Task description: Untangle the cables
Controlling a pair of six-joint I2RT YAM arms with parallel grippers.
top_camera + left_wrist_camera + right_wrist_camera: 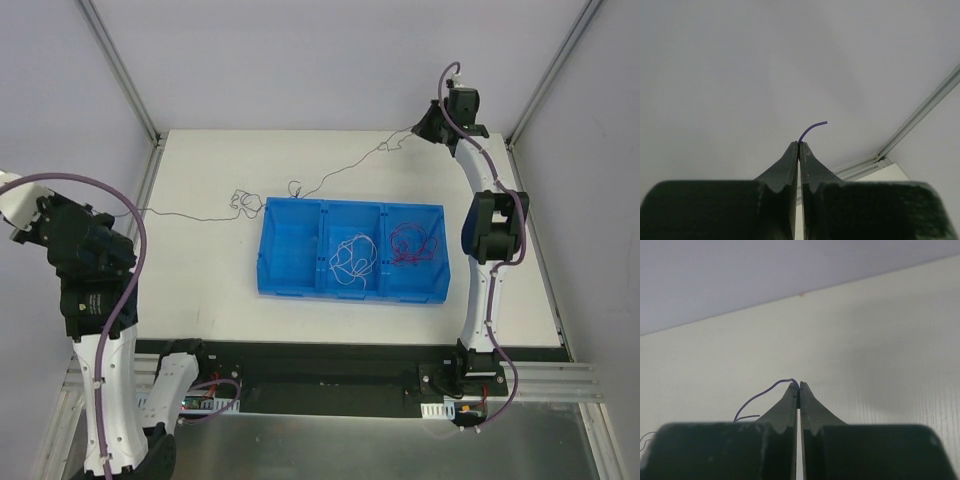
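White tabletop (200, 290) below — left arm (95, 290) raised, swung wide left, left fingers (789, 162) pinching dark purple cable (817, 124); right arm (495, 230) stretched to far corner, right fingers (789, 402) likewise pinching it.

Robot lab cell: white table (220, 290), aluminium-framed grey walls (300, 60).

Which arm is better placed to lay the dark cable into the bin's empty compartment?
Probably left: the empty compartment is at the bin's left end, the left gripper's side; the right gripper reaches to the far right corner.
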